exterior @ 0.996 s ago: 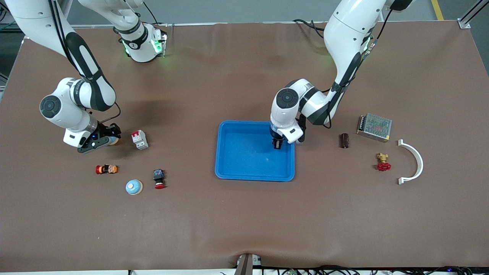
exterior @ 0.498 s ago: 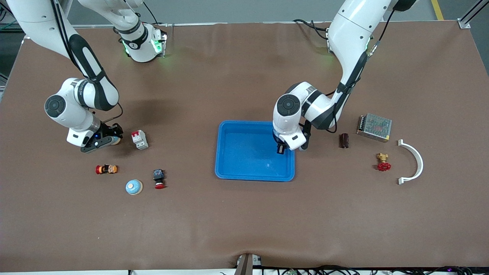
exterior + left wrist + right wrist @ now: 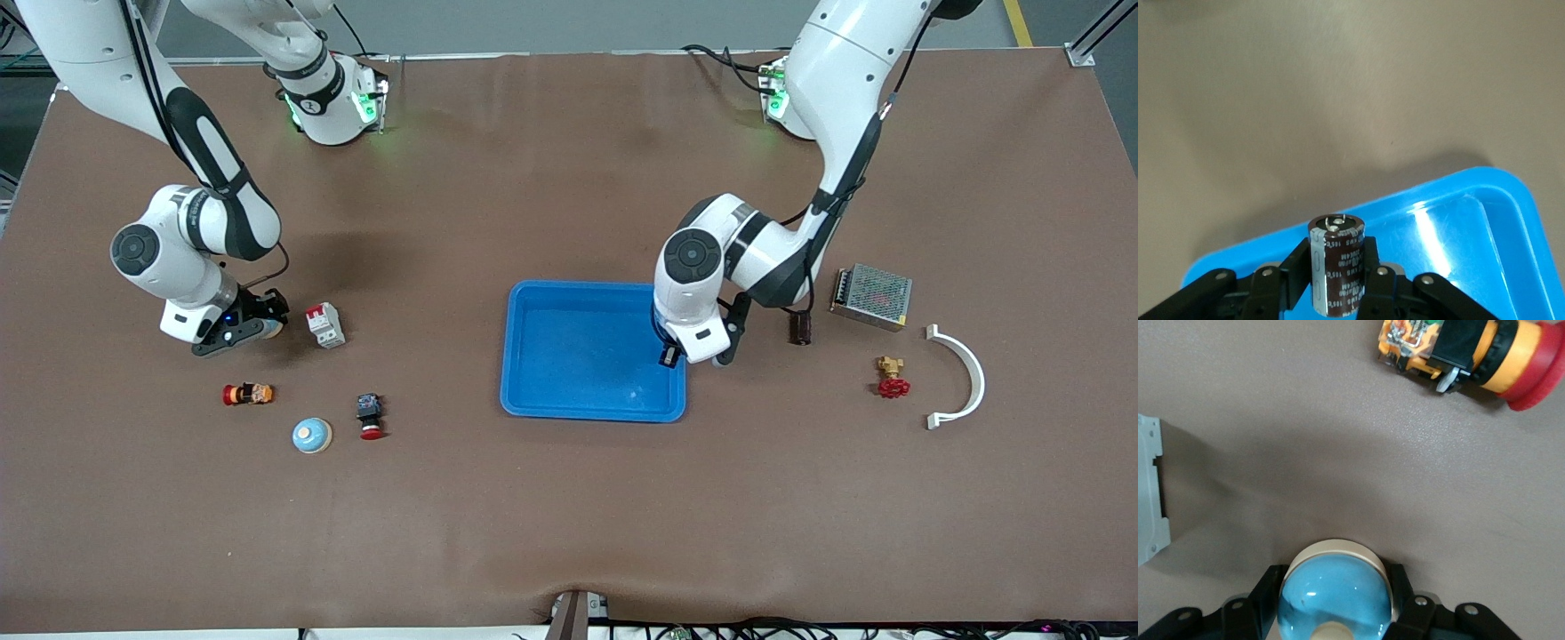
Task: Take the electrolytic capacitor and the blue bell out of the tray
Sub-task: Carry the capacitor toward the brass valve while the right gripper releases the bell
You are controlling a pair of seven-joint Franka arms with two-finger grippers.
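Note:
My left gripper (image 3: 669, 357) is shut on a dark brown capacitor (image 3: 1337, 270), level between its fingers, over the edge of the blue tray (image 3: 569, 364) toward the left arm's end; the tray also shows in the left wrist view (image 3: 1458, 227). A second brown capacitor (image 3: 801, 329) stands on the table beside the left arm. My right gripper (image 3: 256, 325) is shut on a blue dome bell (image 3: 1336, 597), low over the table beside a white breaker (image 3: 324, 324). Another blue bell (image 3: 312, 435) lies on the table nearer the front camera.
An orange and red push button (image 3: 247, 394) and a black and red button (image 3: 370, 417) lie near the second bell. A metal power supply (image 3: 871, 295), a brass valve with a red handle (image 3: 891, 377) and a white curved bracket (image 3: 960, 377) lie toward the left arm's end.
My left gripper has moved with the capacitor from over the tray's inside to its edge toward the left arm's end. My right gripper has come down slightly.

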